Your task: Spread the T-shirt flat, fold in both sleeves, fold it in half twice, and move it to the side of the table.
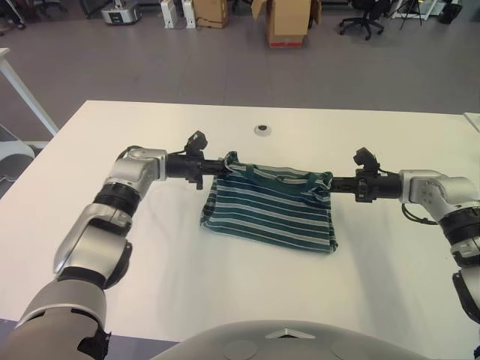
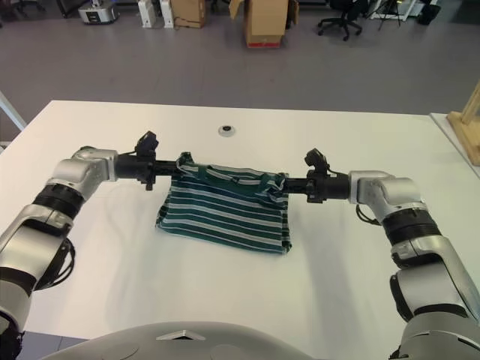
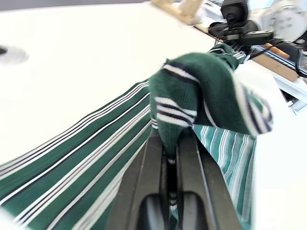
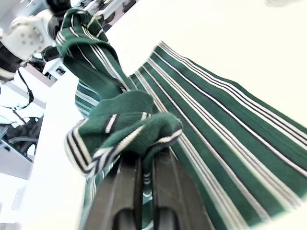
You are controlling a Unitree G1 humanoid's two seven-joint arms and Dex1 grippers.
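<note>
One green T-shirt [image 1: 270, 210] with white stripes, folded to a rough rectangle, sits near the middle of the table. Its far edge is lifted at two corners and its near part lies on the tabletop. Two grippers hold it: the left gripper [image 1: 222, 166] is clamped on the left corner and the right gripper [image 1: 332, 182] on the right corner. One small round disc [image 1: 262, 130] lies beyond the shirt on the white table [image 1: 150, 285]. Behind is grey floor [image 1: 150, 67], with a cardboard box [image 1: 289, 21] and an office chair [image 1: 364, 16]. Both forearms point inward, facing each other, roughly level.
</note>
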